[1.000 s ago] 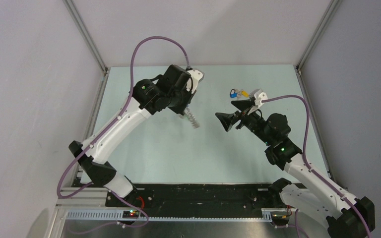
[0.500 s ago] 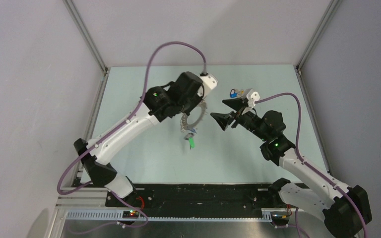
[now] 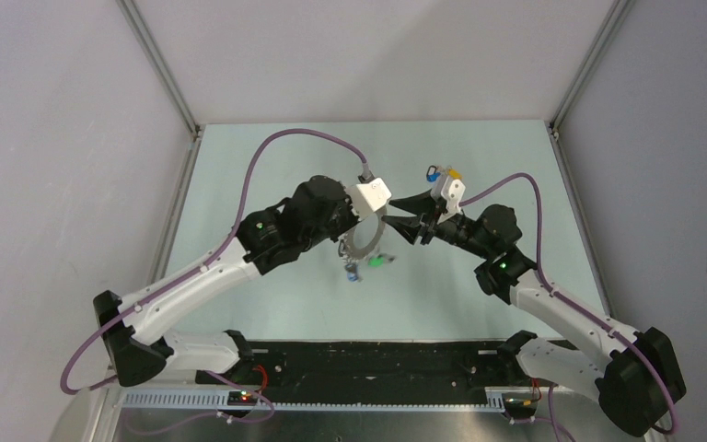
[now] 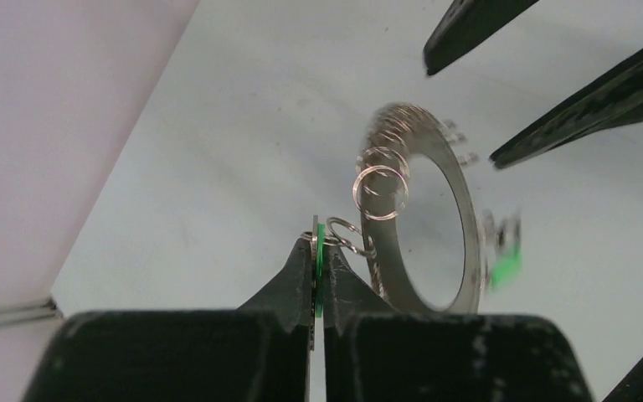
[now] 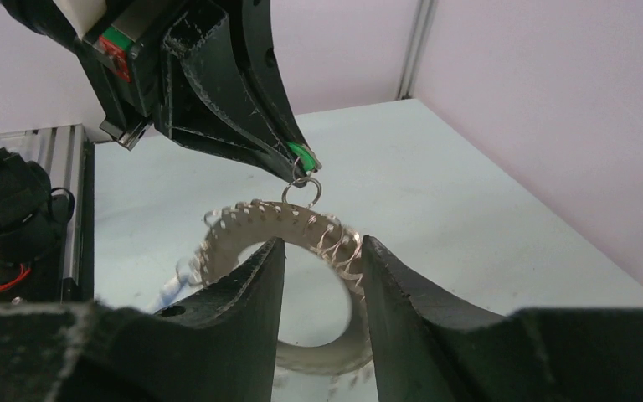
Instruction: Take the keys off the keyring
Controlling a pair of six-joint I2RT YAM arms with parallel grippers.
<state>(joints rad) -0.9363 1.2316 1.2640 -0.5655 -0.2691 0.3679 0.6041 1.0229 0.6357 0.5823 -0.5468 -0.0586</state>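
Note:
The keyring, a flat grey ring with small split rings along its rim, hangs in the air at mid-table. My left gripper is shut on a green-headed key that is linked to the keyring by split rings. Other keys dangle blurred below it, one of them green. My right gripper faces the keyring from the right with its jaws apart. The ring's hole shows through the gap, and nothing is pinched. In the top view, the right gripper is just beside the ring.
A small bunch of blue- and yellow-headed keys lies on the pale green table behind the right wrist. Grey walls with metal posts close in the back and sides. A purple cable loops over the left arm.
My left arm turned the keyring almost on the spot, with the keys swinging. My right gripper moved left to the ring, and its jaws narrowed.

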